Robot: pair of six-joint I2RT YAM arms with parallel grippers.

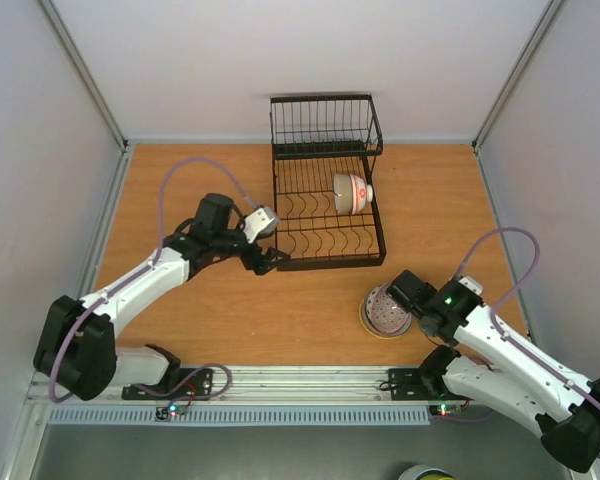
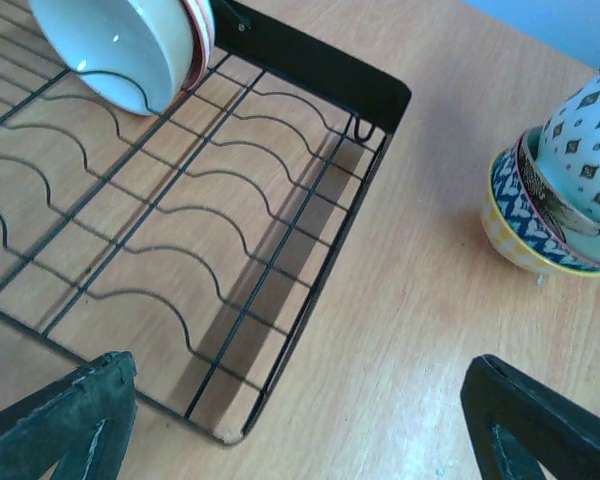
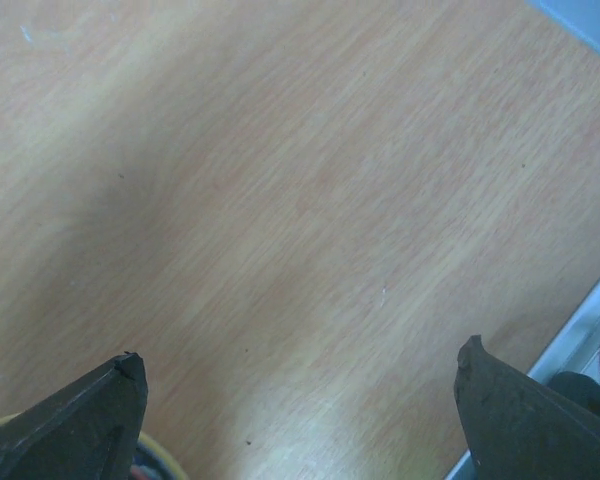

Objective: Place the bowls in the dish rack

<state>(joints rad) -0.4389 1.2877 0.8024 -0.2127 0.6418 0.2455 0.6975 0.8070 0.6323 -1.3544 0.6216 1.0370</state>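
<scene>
Two bowls stand on edge among the dividers of the dish rack (image 1: 330, 261). The other bowls (image 1: 387, 310) sit stacked on the worktop (image 1: 210, 320) near the rack's right corner. The left fingers (image 2: 75, 425) are spread wide and empty over the rack's near-left corner, and the right fingers (image 3: 80, 420), also released and holding nothing, hover beside the stack.

Black metal-wire dish rack (image 2: 320, 72), matt-coated. Pale round ceramic bowl (image 2: 120, 50) beyond left fingers (image 2: 60, 425), glossy. Wood-grain tabletop (image 3: 280, 200) smooth.
</scene>
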